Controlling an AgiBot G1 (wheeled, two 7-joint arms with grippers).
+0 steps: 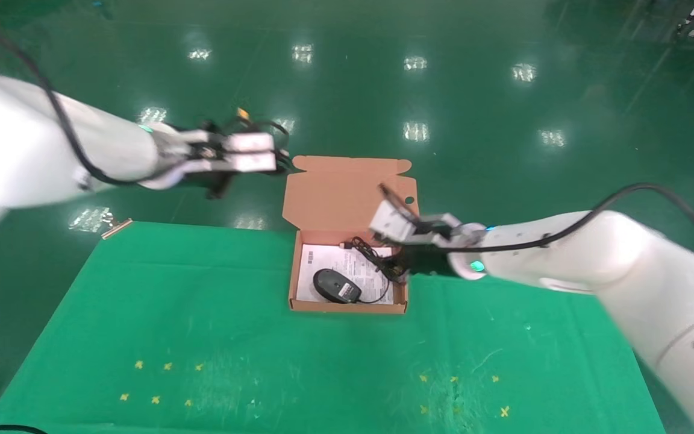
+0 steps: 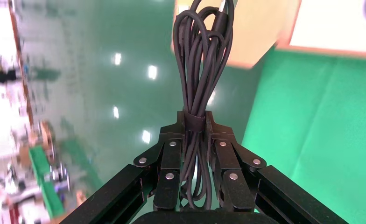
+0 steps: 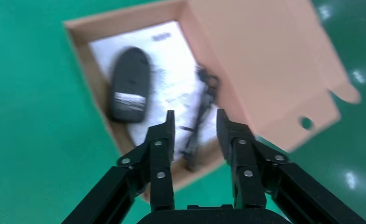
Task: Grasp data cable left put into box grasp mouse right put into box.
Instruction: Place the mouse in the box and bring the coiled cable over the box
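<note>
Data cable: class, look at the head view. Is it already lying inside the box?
No. The left end effector holds the data cable aloft; the box contains only the mouse, its cord and a paper sheet.

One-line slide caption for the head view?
Mouse lies in the box; open right gripper hovers above, left gripper holds the data cable beside the lid.

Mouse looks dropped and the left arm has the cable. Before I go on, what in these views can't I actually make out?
- Data cable: its far end is cut off by the left wrist view's edge; the head view shows only loops past the left gripper.
- Mouse: lies label-up in the box, so its wheel is hidden.
- Sheet under it: print too small to read.
- Right gripper: open over the box; its own body hides part of the box's right wall in the head view.
</note>
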